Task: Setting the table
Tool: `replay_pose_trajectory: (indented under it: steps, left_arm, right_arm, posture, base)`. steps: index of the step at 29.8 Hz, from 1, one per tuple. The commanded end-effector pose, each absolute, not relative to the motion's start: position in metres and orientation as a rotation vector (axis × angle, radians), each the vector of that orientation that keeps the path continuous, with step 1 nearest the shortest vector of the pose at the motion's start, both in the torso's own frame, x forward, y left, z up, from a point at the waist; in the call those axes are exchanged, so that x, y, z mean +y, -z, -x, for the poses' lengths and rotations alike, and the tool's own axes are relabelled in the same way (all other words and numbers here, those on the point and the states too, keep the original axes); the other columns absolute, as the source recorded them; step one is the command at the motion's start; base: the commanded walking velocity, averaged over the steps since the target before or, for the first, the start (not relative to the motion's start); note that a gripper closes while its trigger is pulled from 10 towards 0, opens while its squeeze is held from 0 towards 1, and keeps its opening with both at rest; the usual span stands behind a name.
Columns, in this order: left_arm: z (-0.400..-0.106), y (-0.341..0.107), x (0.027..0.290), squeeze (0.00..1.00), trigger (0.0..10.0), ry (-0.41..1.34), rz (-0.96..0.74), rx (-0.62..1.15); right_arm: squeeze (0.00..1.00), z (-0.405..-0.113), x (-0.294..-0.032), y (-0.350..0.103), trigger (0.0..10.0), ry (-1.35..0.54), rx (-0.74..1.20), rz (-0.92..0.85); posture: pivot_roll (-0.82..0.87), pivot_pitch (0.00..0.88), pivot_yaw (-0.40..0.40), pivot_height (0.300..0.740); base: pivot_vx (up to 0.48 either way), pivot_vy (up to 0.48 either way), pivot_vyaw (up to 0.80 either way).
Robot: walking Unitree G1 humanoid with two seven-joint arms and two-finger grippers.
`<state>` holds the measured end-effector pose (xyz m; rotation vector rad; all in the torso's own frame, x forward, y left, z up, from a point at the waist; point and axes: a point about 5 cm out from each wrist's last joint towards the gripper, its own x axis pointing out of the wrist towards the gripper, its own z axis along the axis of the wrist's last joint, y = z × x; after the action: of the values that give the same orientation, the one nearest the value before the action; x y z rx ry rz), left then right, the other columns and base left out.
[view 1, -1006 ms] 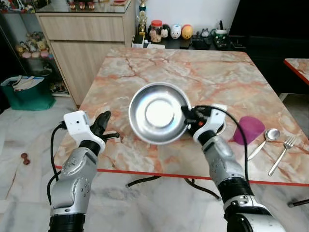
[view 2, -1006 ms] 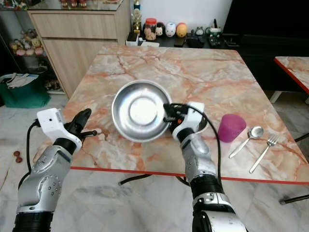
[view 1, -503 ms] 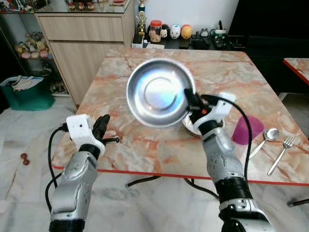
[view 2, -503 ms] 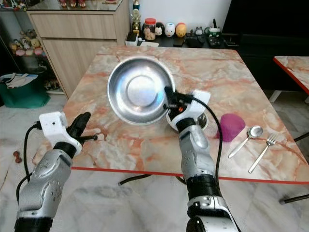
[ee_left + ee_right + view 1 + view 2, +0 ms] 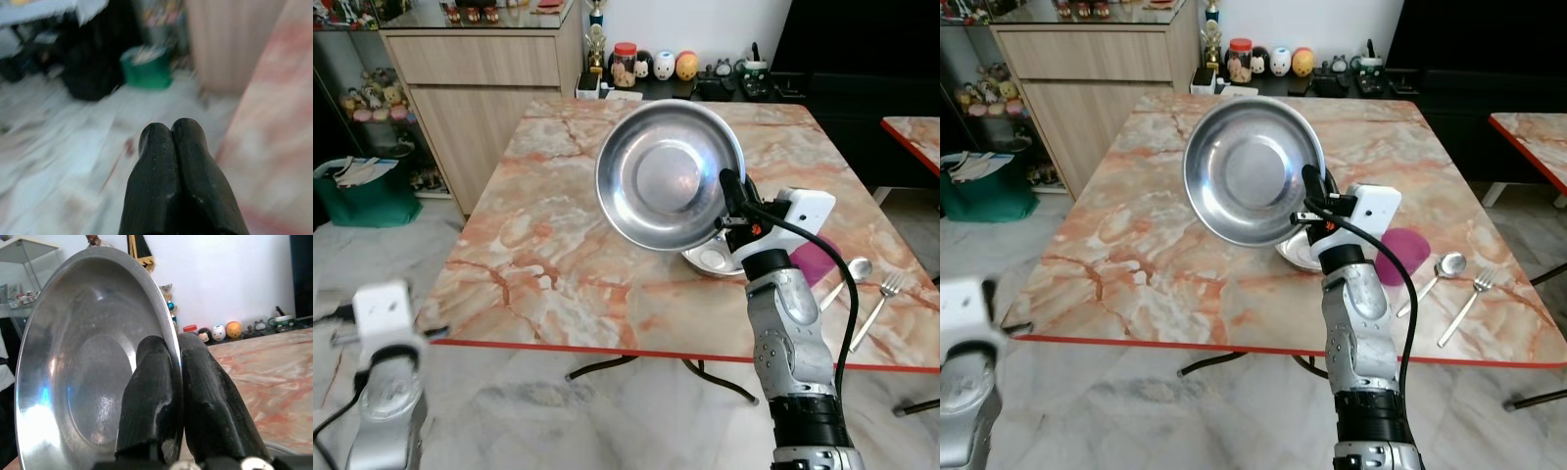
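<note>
Left eye view findings: the right gripper has risen over the last second, carrying the steel plate from low over the middle of the bench to a position higher above it. The plate is now tipped almost on edge, hollow side facing the robot. In the right wrist view the fingers are clamped on the plate's rim, one inside the dish and one behind it.

The lift has uncovered a second steel dish resting on the bench just below the raised hand. To its right lie a purple cup, a spoon and a fork, all near the right edge.

The left arm has dropped away to the near left, off the bench. In the left wrist view its fingers are pressed together, holding nothing, over a blurred floor.

Assessment: the plate is in transit, not yet placed. It likely heads for a setting on the far or left part of the bench. The single-edge grip on a steeply tilted plate carries some risk of slipping.
</note>
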<state>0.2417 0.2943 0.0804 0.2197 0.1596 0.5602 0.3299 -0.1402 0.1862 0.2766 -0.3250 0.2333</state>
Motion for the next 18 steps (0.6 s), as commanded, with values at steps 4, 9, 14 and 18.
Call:
replay_pose_trajectory:
  steps: [4,9,14,18]
  left_arm:
    - [-0.219,-0.027,0.302,0.0,10.0,-0.525,-0.219,0.427]
    - [-0.203,0.03,0.253,0.0,10.0,-0.203,-0.148,0.657]
    - [-0.2,0.048,0.24,0.0,10.0,-0.134,-0.116,0.748]
    - [-0.203,0.052,0.23,0.0,10.0,-0.087,-0.107,0.766]
  right_arm:
    - [0.0,-0.323,-0.141,-0.199,10.0,-0.219,-0.381,-0.235]
    - [0.0,-0.317,-0.144,-0.198,10.0,-0.171,-0.378,-0.209]
    - [0.0,-0.314,-0.143,-0.202,10.0,-0.17,-0.387,-0.193]
    - [0.0,-0.316,-0.146,-0.204,10.0,-0.165,-0.393,-0.184]
  posture:
    - [-0.02,0.0,-0.006,0.732]
    - [-0.01,0.0,-0.005,0.732]
    - [-0.04,0.0,0.001,0.732]
    - [-0.04,0.0,-0.002,0.732]
  base:
    - [0.0,0.0,0.0]
    - [0.0,0.0,0.0]
    - [0.0,0.0,0.0]
    - [0.0,0.0,0.0]
